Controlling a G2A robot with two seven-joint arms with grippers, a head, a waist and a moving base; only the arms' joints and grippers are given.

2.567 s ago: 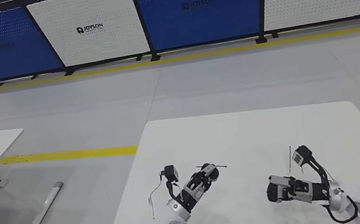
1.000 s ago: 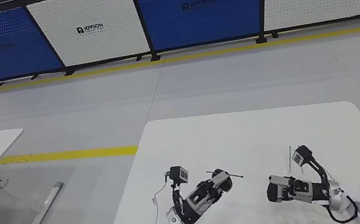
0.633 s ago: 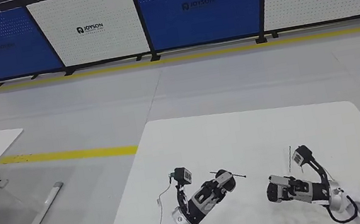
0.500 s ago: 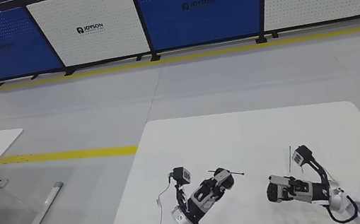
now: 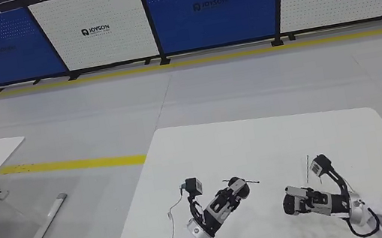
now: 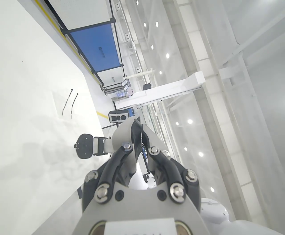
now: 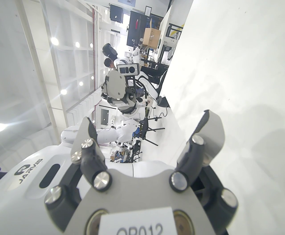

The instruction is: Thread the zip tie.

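Left gripper (image 5: 239, 185), pinching thin black plastic zip tie (image 5: 252, 182), edges nearer right gripper (image 5: 288, 203), fingers spread; threading not yet begun.

My table (image 5: 270, 136) is plain white. The zip tie (image 5: 253, 181) pinched in my left gripper (image 6: 138, 133) is black, a thin dark line, and so are the two loose ties (image 6: 67, 102) on the white top. That gripper's fingers (image 6: 135, 142) are black, backed with grey metal and silver screws (my right gripper (image 7: 148, 120) wears the same colours). Beyond, the wall panels (image 5: 213, 1) alternate blue and white, speckled with fine holes. A yellow stripe (image 5: 69, 165) crosses the grey floor (image 5: 98, 111).
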